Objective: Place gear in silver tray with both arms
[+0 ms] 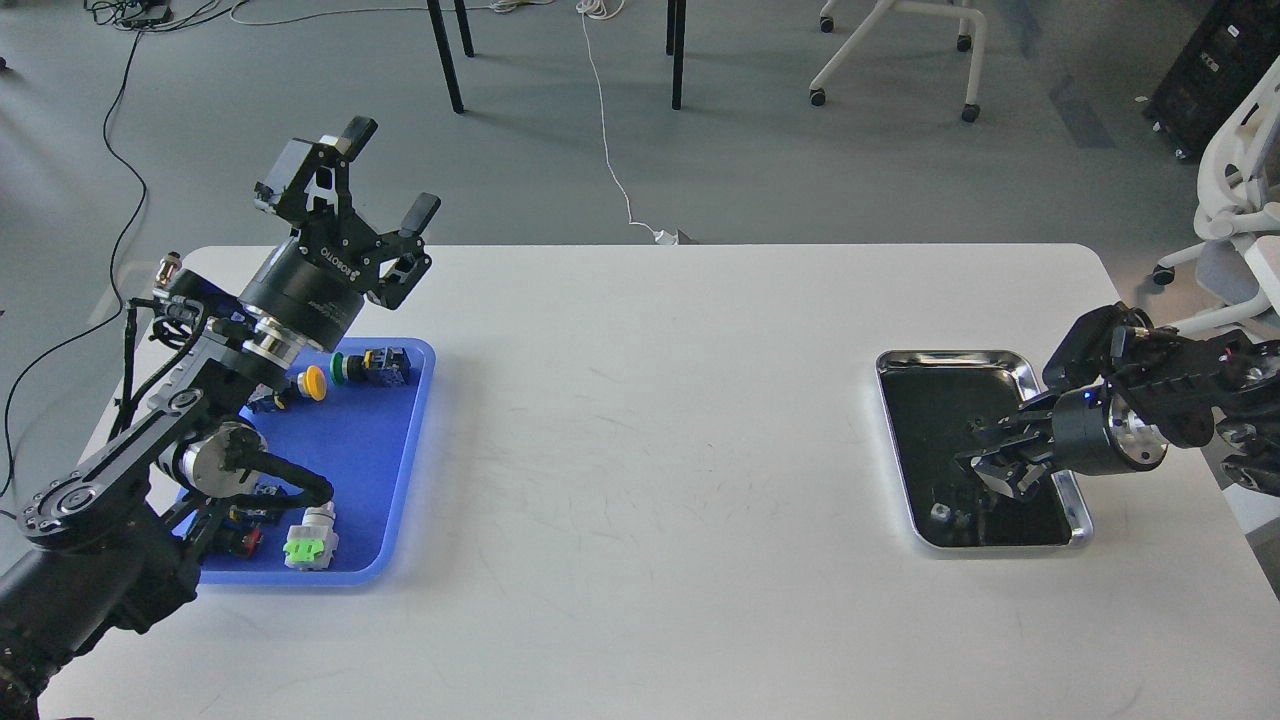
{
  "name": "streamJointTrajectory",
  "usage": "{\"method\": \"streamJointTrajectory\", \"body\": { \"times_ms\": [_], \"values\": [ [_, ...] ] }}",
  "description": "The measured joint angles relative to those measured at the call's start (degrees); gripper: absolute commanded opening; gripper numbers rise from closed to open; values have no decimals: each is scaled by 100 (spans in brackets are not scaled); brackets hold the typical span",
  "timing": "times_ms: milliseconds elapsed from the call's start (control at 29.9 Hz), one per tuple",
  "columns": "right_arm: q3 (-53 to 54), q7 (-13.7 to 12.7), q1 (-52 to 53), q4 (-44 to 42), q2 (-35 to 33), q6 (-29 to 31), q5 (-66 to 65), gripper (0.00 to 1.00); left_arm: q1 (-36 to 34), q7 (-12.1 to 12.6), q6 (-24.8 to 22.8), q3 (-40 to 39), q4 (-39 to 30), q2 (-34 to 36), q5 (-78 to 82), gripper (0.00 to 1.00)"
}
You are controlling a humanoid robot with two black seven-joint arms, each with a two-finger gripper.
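The silver tray (950,357) lies at the right of the white table. A reflection of my right gripper shows on its dark bottom near the front left corner. My right gripper (985,452) comes in from the right. It hovers low over the tray's front half, just right of the reflection, with fingers apart and empty. My left gripper (390,172) is open and empty. It is raised above the far end of the blue tray, pointing up and away.
A blue plastic tray (390,470) at the left holds several push-button switches, among them a yellow one (314,381), a green one (344,366) and a green-and-silver one (312,541). My left arm's links cover its left side. Chairs and cables are on the floor beyond the table.
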Motion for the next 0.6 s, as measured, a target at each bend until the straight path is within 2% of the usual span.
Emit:
{"method": "streamJointTrajectory", "body": {
  "times_ms": [268,435,602],
  "values": [
    [959,-1,-122,119,-258,0,763,96,0,0,-9,-7,0,51,0,98],
    [2528,-1,-989,114,-199,45,2684,96,15,0,-1,-10,0,65,0,98],
    [4082,-1,-1864,137,165,74,4760,96,120,0,23,-8,0,53,22,98]
  ]
}}
